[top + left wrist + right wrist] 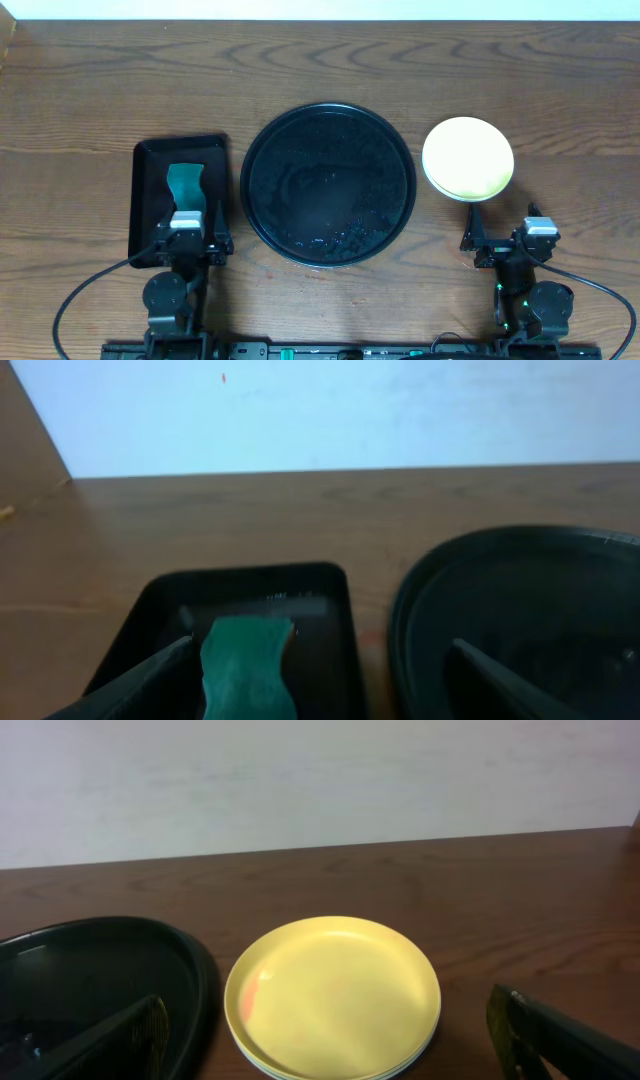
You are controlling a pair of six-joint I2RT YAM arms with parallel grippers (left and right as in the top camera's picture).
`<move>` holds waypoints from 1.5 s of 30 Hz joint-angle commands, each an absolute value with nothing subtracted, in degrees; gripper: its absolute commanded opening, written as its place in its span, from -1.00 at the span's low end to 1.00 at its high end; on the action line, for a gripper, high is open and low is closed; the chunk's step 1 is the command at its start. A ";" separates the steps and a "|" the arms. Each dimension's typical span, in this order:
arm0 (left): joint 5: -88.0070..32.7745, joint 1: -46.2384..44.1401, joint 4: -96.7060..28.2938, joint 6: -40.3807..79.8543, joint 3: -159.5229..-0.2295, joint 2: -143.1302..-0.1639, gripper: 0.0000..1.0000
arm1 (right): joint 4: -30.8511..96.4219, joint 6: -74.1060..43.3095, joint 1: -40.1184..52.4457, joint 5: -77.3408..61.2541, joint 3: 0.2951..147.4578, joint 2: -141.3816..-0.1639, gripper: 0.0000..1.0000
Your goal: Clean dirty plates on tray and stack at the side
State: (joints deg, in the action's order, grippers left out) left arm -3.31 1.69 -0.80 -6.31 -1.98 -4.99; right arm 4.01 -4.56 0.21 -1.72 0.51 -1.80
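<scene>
Left end effector (187, 240): fingers spread wide, holding nothing. A green sponge (245, 665) lies just ahead of it, nearer its left finger, inside the small rectangular tray (325, 630).

Right end effector (497, 243): wide apart too, empty. The stack of plates (335, 995) sits on the table (320, 70) just ahead of it, yellow one on top with a faint reddish smear. The round black tray (328, 185) lies to its left, just beside the stack, not touching.
</scene>
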 commanded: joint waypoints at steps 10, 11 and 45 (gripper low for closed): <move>-1.69 0.30 -3.97 -8.12 -0.23 -0.14 0.54 | 4.10 -5.30 -0.12 -1.96 0.32 -1.50 0.99; -1.69 0.30 -3.97 -8.12 -0.23 -0.23 0.54 | 4.10 -5.30 -0.12 -1.96 0.32 -1.50 0.99; -1.69 0.30 -3.97 -8.12 -0.23 -1.37 0.54 | 4.10 -5.30 -0.12 -1.96 0.32 -1.50 0.99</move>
